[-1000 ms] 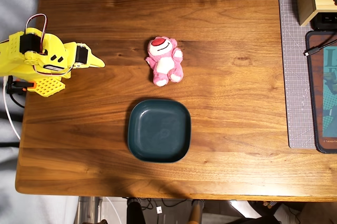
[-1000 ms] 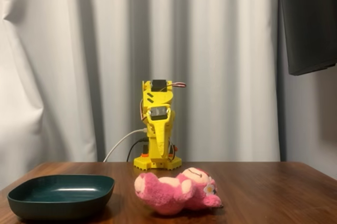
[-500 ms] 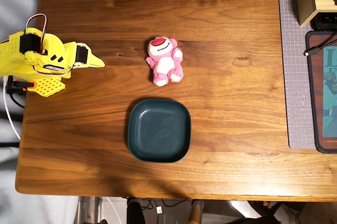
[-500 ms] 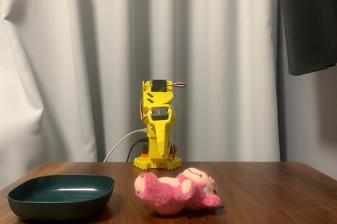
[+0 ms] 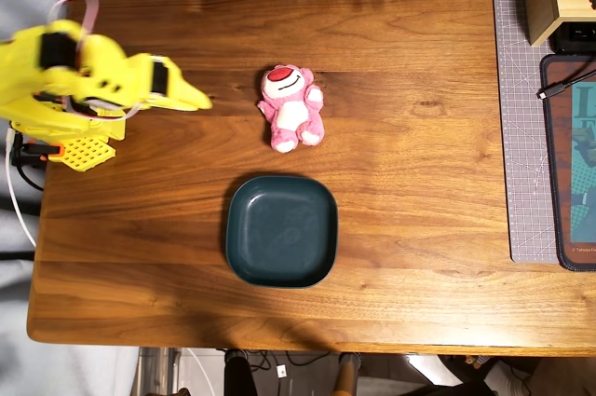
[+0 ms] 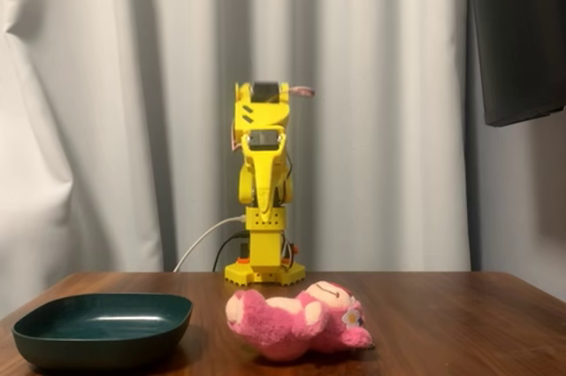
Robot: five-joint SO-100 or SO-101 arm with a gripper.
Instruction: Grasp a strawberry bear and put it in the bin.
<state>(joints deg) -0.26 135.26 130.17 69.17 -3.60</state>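
At frame centre of the overhead view, the strawberry bear (image 5: 291, 108) is seen face-up above the bin (image 5: 280, 231); no writing is legible. At left, the pincer (image 5: 196, 98) is seen closed and empty.

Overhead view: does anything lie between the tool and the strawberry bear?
Nothing. In the overhead view only bare wooden table separates the tool from the strawberry bear.

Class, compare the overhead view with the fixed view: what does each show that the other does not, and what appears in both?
Only the overhead view shows the grey cutting mat at the table's right edge and the bear's face from above. Only the fixed view shows how far the arm stands above the table. Both show the strawberry bear lying on the table, the empty bin and the yellow end effector.
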